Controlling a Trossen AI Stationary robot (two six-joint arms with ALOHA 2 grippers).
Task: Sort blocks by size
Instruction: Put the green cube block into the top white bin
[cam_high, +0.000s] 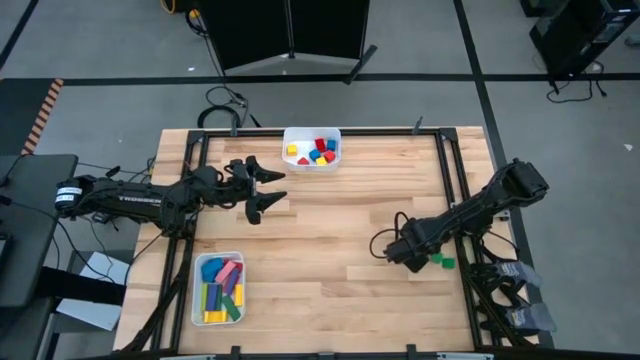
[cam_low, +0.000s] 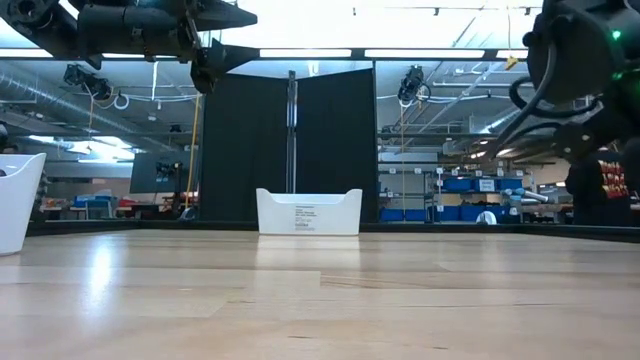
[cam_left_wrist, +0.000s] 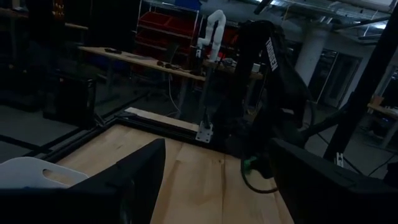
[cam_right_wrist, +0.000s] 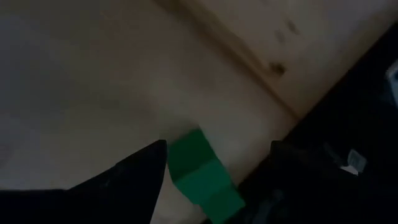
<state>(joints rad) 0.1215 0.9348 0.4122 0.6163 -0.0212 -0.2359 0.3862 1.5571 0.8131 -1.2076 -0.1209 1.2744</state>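
A green block (cam_right_wrist: 202, 171) is lying on the tabletop (cam_high: 330, 250) near its right edge, close to the dark frame rail. In the right wrist view it is sitting between the two dark fingers of the right gripper (cam_high: 412, 258), which are standing apart on either side of it and are not clamping it. In the high view two green blocks are showing just beside that gripper.

The block is looking like a small rigid piece with flat faces and square edges. It is probably light, stiff and not fragile, and its smooth faces may be somewhat slippery. The best hold is judged to be across two opposite flat sides, near the middle of its length, with the fingers squared to those faces so it is not twisting out.

Other blocks are already resting in two white trays. The tray at the far edge (cam_high: 337, 135) is holding little red, blue and yellow cubes. The tray at the near left (cam_high: 198, 262) is holding longer bars in pink, green, yellow and blue.

The left gripper (cam_high: 270, 187) is waiting above the tabletop beside the far tray, with its fingers spread and holding nothing.
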